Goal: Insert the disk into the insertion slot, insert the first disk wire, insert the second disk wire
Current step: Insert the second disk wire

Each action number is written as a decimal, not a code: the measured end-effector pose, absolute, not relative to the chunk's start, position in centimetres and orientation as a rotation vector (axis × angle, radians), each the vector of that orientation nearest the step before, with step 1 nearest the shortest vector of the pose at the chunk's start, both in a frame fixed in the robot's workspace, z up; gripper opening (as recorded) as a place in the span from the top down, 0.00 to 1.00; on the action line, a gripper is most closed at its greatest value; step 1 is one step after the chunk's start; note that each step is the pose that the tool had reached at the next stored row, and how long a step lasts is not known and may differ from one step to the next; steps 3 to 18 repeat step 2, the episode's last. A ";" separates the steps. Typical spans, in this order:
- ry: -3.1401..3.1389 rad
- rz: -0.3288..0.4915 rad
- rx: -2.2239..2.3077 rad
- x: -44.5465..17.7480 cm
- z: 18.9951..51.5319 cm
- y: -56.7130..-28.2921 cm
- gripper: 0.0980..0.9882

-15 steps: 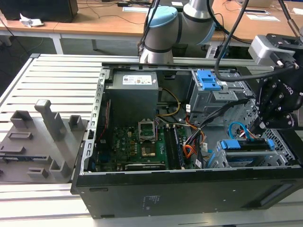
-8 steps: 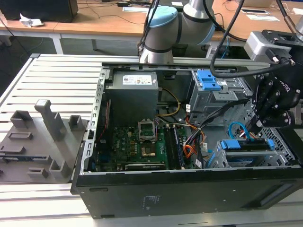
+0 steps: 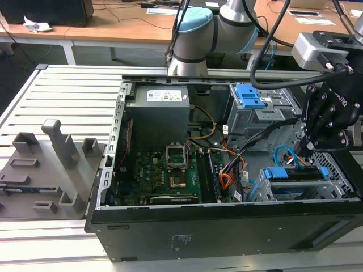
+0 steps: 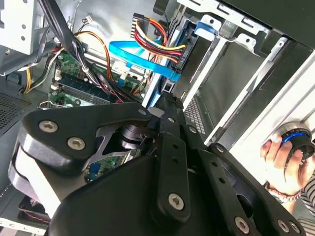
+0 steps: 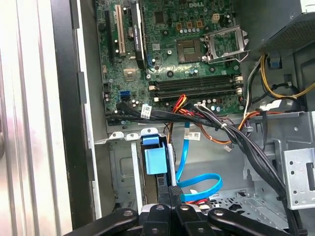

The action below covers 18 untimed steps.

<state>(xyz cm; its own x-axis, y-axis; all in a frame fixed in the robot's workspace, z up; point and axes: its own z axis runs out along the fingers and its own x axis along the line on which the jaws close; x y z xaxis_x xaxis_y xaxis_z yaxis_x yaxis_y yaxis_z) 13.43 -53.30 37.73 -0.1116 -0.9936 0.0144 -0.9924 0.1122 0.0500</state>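
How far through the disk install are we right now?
Done: the disk in its blue carrier sits in the insertion slot. In hand: the gripper is at the disk's rear edge, by the second disk wire. Whether either plug is seated cannot be told.

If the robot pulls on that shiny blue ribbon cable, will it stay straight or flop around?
Probably flop. The second disk wire already curls in a loose loop beside the disk, so it looks bendy, not stiff. It is thin and flat, so likely very light. Its glossy surface may be a bit slippery, and its small plug could be easy to bend. The gripper sits right by it.
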 end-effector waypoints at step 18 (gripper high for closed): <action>-2.309 -0.043 2.064 13.4 37.8 -53.3 0.99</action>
